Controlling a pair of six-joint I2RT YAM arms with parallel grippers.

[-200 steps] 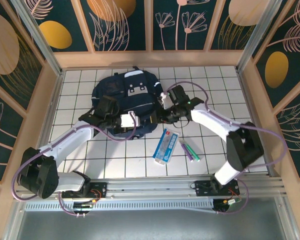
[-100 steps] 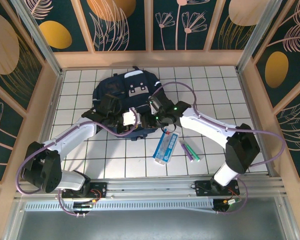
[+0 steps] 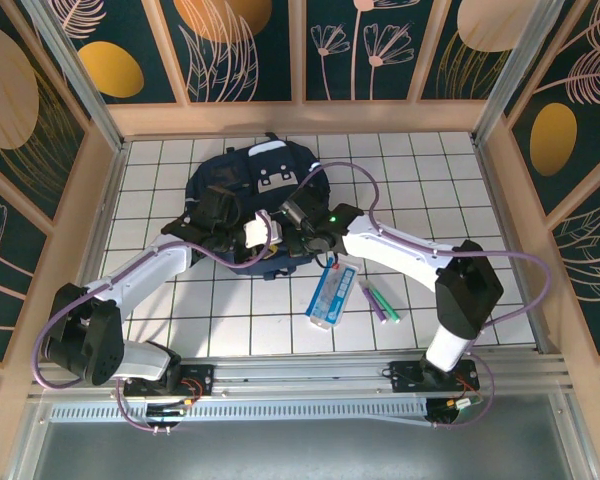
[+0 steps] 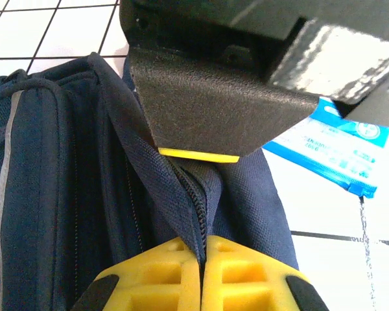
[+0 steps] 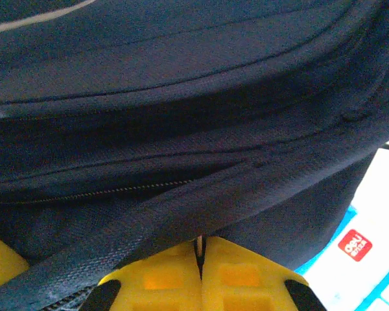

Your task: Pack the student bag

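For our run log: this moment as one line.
left gripper shut on student bag | right gripper shut on student bag | packet, pens unpacked

Your overhead view is bright and even, lit from above: the white bench (image 3: 420,190) carries no hard glare, the shadows under the arms are short and soft, and the straight frame rails bow slightly toward the picture's edges. At your left wrist the bag (image 4: 65,194) is well lit and its zip teeth are sharp, while the left end effector (image 4: 201,259) at the bottom edge goes soft. Your right wrist view is dim, the navy fabric sinking into near-black folds, the right end effector (image 5: 201,259) blurred and the bench at the right edge blown out to white.
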